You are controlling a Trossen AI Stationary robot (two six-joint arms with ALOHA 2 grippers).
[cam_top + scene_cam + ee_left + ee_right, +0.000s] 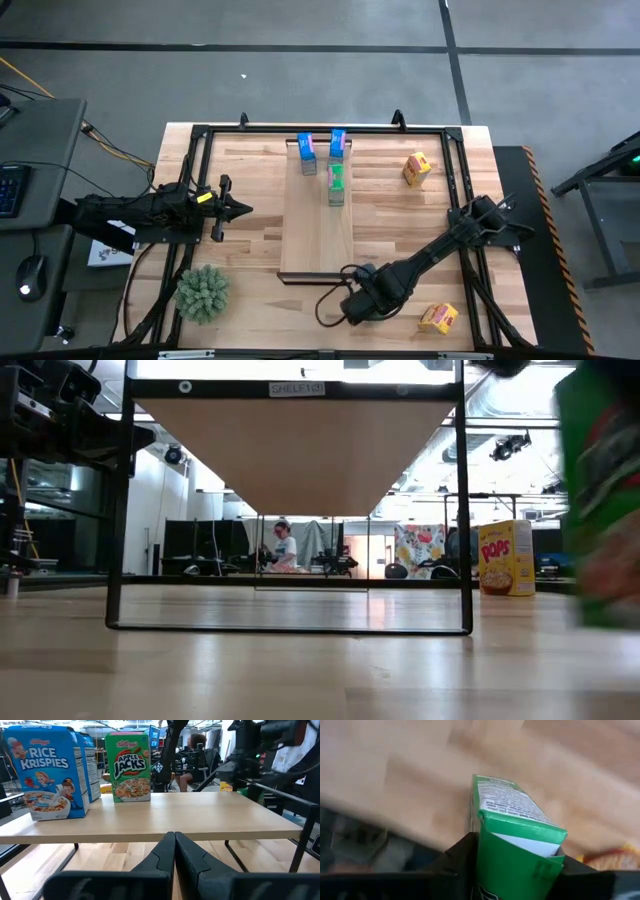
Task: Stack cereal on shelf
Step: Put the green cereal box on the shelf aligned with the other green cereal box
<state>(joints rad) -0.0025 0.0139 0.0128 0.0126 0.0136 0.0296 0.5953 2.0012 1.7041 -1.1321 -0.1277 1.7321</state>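
The shelf [318, 225] is a pale board on a black frame in the table's middle. Two blue cereal boxes [307, 152] [337, 143] and a green one [336, 184] stand on its far end; the left wrist view shows them as Rice Krispies [47, 770] and Apple Jacks [131, 767]. Near the front edge, right of the shelf's near end, my right gripper [360, 303] is shut on another green cereal box [520, 835], which it hides in the high view. My left gripper [237, 209] waits shut at the table's left, pointing level at the shelf. My right gripper pinches the green box near its top end [487, 845], one finger [460, 857] on each of two opposite faces. The fingers come from above, pointing steeply down. The box runs down and away below them; in the low view it stands upright [600, 500], but whether it rests on the table cannot be told.
One yellow cereal box [416, 167] stands on the tabletop at the far right, another [438, 317] lies at the near right beside my right gripper. A spiky green plant [203, 292] sits at the near left. The black frame [200, 135] rims the table.
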